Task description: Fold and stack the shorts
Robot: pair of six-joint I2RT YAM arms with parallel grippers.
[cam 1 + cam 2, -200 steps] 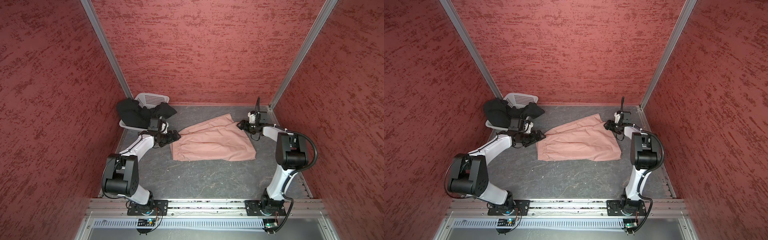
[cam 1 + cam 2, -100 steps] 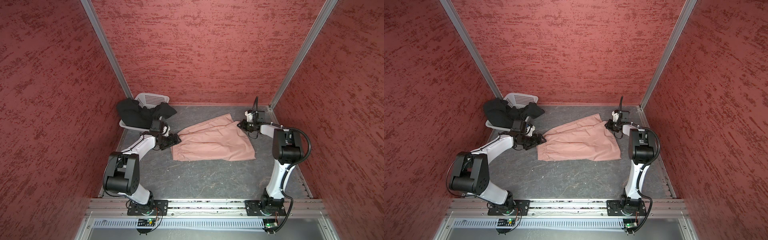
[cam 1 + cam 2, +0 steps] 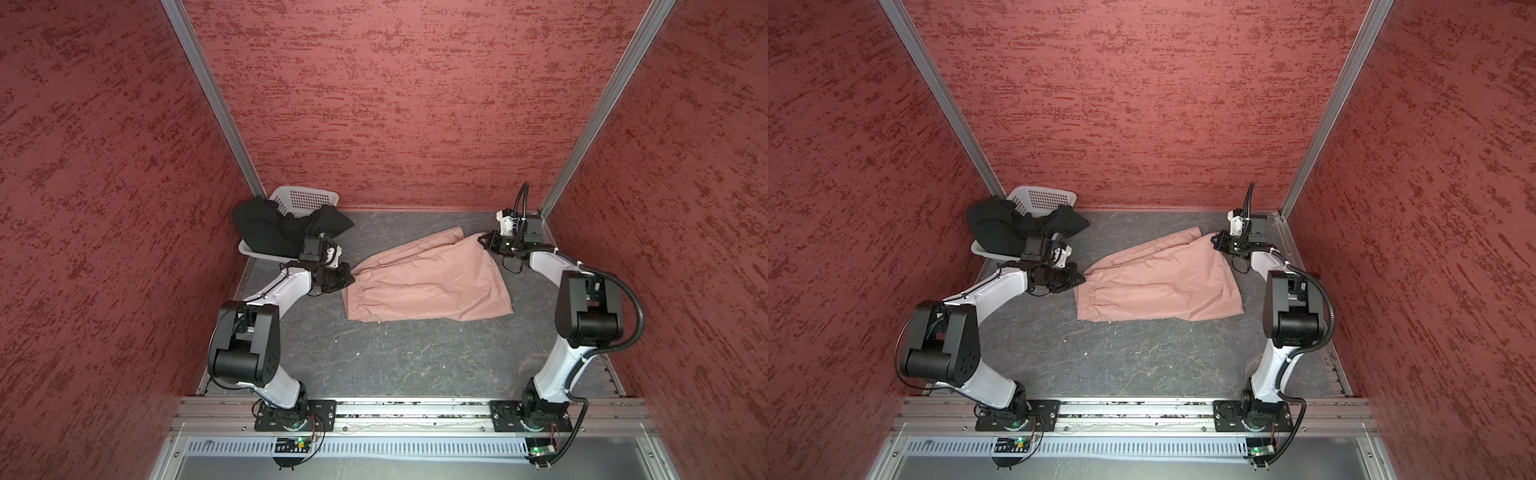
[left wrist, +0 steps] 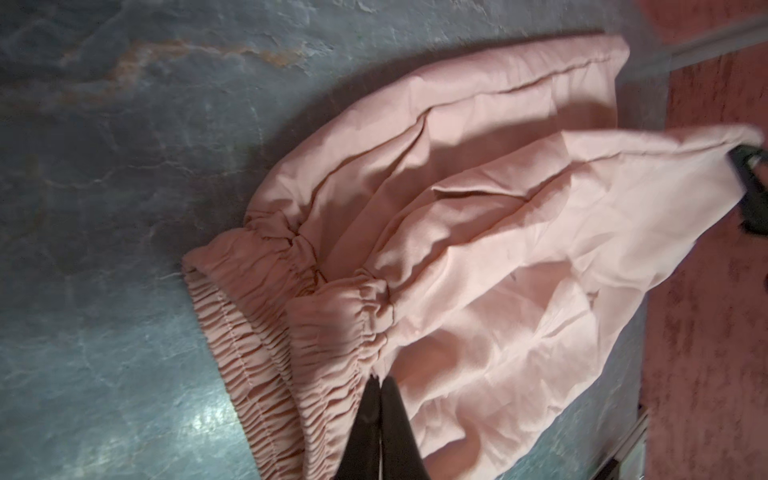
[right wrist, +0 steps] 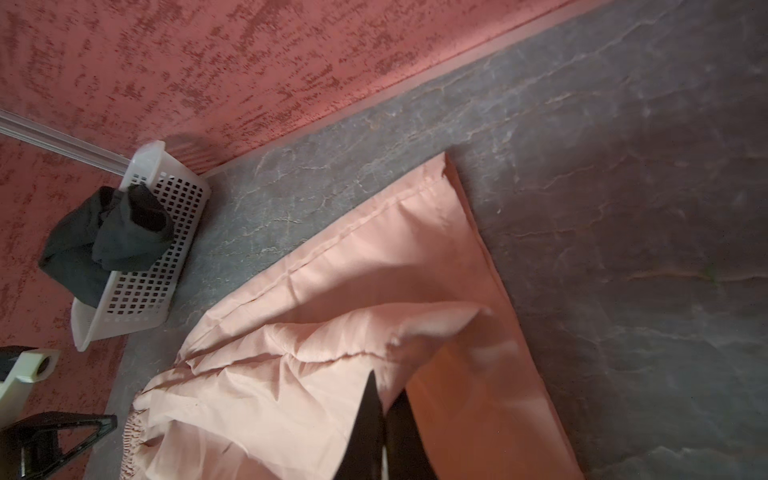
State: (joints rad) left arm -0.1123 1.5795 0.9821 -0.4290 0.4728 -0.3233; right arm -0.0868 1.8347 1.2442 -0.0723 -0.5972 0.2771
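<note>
The dusty pink shorts (image 3: 424, 282) (image 3: 1158, 286) lie spread on the grey floor mat in both top views. My left gripper (image 3: 352, 277) (image 4: 379, 380) is shut on the gathered waistband's far corner, and the fabric there is slightly raised. My right gripper (image 3: 482, 240) (image 5: 384, 395) is shut on a leg hem corner at the back right, lifted a little off the mat. The black shorts (image 3: 274, 226) (image 5: 104, 245) hang bunched over the white basket (image 3: 305, 197) (image 5: 153, 266) at the back left.
Red textured walls (image 3: 374, 104) close in the back and both sides. The basket stands in the back left corner just behind my left arm (image 3: 282, 286). An aluminium rail (image 3: 415, 409) runs along the front edge, carrying both arm bases.
Both grippers have gone from open to shut on the pink shorts, the right one first. The left gripper closed on the waistband corner, and the held hem corner rose slightly.
</note>
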